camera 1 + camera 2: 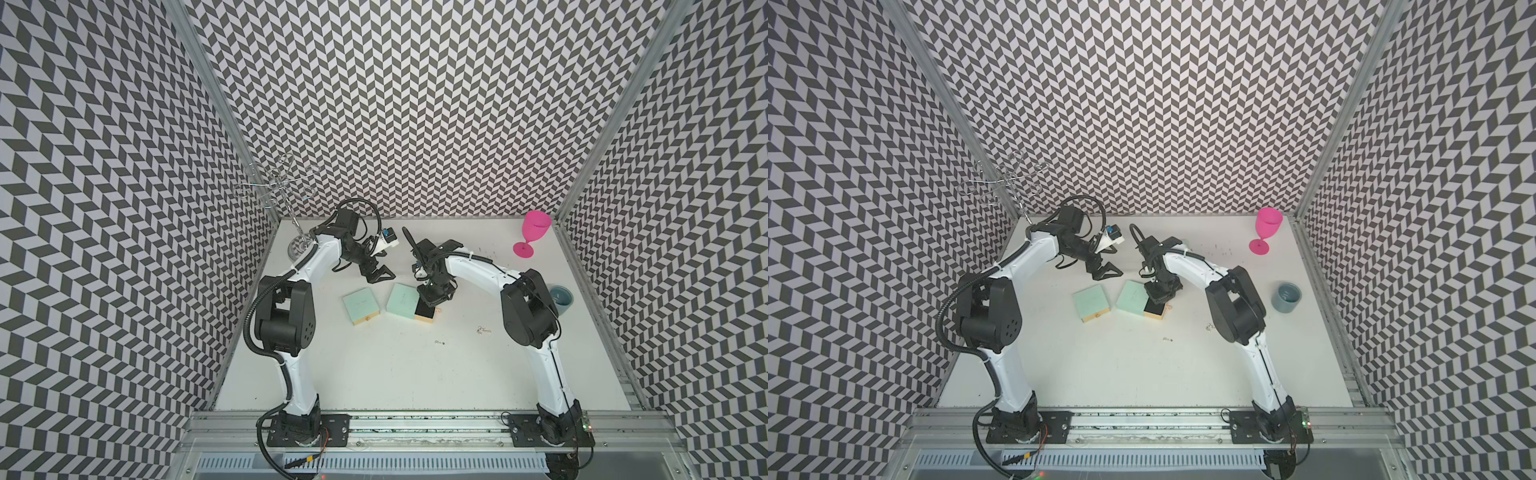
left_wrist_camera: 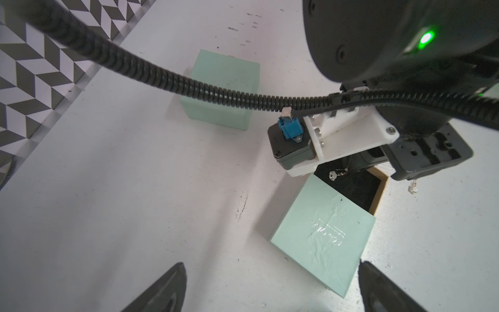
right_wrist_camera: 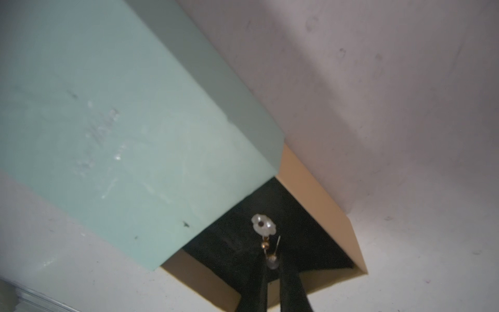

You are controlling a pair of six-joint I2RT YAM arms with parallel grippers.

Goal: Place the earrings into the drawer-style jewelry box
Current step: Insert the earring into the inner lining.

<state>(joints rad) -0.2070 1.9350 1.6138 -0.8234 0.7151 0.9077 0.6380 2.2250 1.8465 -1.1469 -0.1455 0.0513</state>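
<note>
Holding the earring [image 3: 261, 224] above the drawer [image 3: 324, 194] for a clean drop, your right fingers [image 3: 293, 286] pinch its hook. Your left fingers [image 2: 164, 289] stand apart.

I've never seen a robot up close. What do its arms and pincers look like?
Both arms, left arm and right arm, have white shells with chunky black joints. A ribbed black cable loops along the left one. The left gripper and right gripper are black, with tapered fingers.
</note>
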